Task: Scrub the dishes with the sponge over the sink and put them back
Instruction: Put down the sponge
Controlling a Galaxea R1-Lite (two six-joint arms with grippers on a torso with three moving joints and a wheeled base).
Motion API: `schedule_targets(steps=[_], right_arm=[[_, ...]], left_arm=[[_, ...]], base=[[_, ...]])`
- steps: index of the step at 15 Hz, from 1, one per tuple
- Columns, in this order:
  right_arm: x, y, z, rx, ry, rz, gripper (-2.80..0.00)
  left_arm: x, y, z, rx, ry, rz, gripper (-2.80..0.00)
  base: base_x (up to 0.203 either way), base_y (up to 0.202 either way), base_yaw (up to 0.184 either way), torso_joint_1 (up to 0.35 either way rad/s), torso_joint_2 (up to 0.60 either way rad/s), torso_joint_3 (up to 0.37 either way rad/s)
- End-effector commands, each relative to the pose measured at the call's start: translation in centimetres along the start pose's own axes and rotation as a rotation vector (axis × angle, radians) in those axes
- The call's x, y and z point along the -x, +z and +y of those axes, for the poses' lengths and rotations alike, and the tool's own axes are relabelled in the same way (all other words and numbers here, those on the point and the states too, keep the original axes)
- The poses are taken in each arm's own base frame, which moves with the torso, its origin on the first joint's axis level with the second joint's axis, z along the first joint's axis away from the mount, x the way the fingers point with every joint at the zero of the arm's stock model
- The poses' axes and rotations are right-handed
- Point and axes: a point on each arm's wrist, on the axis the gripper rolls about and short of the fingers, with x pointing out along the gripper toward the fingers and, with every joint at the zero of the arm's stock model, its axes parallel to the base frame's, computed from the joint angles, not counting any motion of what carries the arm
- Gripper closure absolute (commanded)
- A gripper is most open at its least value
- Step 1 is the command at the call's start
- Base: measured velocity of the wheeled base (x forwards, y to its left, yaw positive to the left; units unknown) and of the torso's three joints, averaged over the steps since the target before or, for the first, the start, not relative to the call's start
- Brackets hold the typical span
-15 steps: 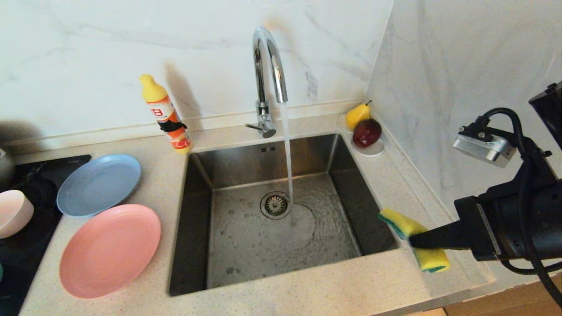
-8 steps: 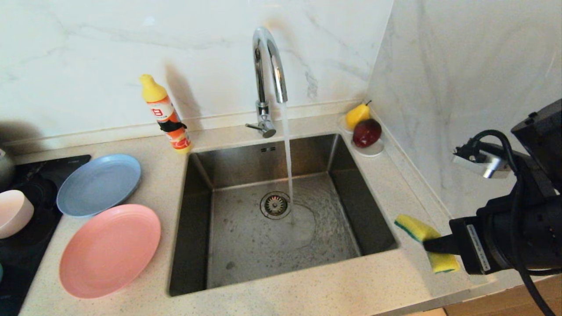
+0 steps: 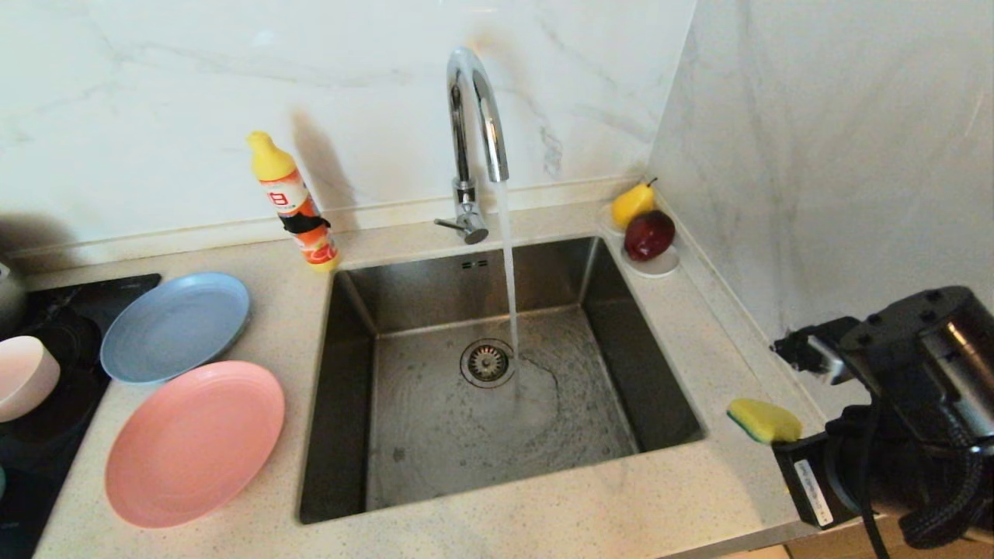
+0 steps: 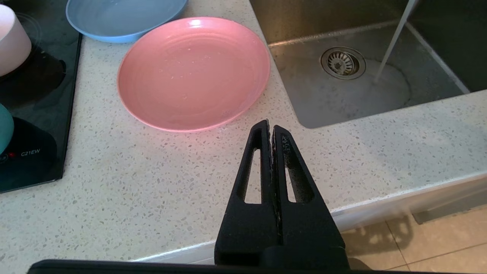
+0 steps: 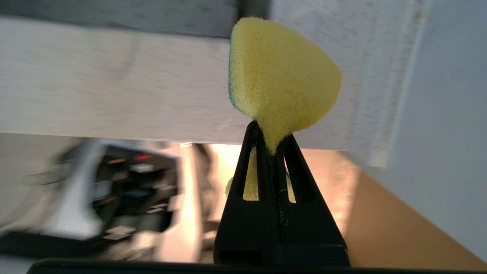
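Pinching the sponge (image 5: pixel 283 72) at its narrow waist, the right gripper (image 5: pixel 273 142) clamped so hard the yellow foam is bulging out past the fingertips and pushing back between the finger slots. Hanging over the counter (image 3: pixel 699 326) corner with the sink (image 3: pixel 353 373) off to the gripper's left, water running from the tap (image 3: pixel 475 116) into the basin. Reading as very light and soft, this sponge: squashing easily, springing back, likely turning heavier and slicker once wetted, so gripping at the waist looks sound. Showing its green scouring face only as a thin edge on one side.

Waiting well away from the right gripper, across the sink: the pink plate (image 4: pixel 194 72) and the grey-blue plate (image 4: pixel 121 17) lying flat and just beside each other, the pale pink bowl (image 4: pixel 11 40) and a sliver of the teal bowl (image 4: pixel 3 129) resting on the black hob (image 4: pixel 34 125). Looking stiff, matte and smooth, probably slippery when wet; taking each by the rim seems the only purchase. Hovering near the counter's front edge, the left gripper (image 4: pixel 271 127), fingers pressed together on nothing, pink plate just ahead of its tips.
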Motion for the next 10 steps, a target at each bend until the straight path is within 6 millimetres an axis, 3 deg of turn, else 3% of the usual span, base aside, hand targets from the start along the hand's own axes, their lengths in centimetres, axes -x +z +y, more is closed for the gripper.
schedule_targets(steps=[1,4,10], right_arm=[[-1.9,-2.1,0.5,0.053,-0.063,-0.009,0.00],[-5.0,-3.4,0.9,0.081,-0.121,-0.049,0.00],[-9.5,-3.5,0.6,0.075,-0.191,-0.083,0.00]], left_arm=[[0.0,-0.1,0.0,0.000,-0.001,0.006,0.00],[0.0,-0.1,0.0,0.000,-0.001,0.004,0.00],[0.0,-0.1,0.0,0.000,-0.001,0.004,0.00]], base=[[0.000,0.000,0.000,0.000,0.00,0.000],[0.000,0.000,0.000,0.000,0.00,0.000],[0.000,0.000,0.000,0.000,0.00,0.000]])
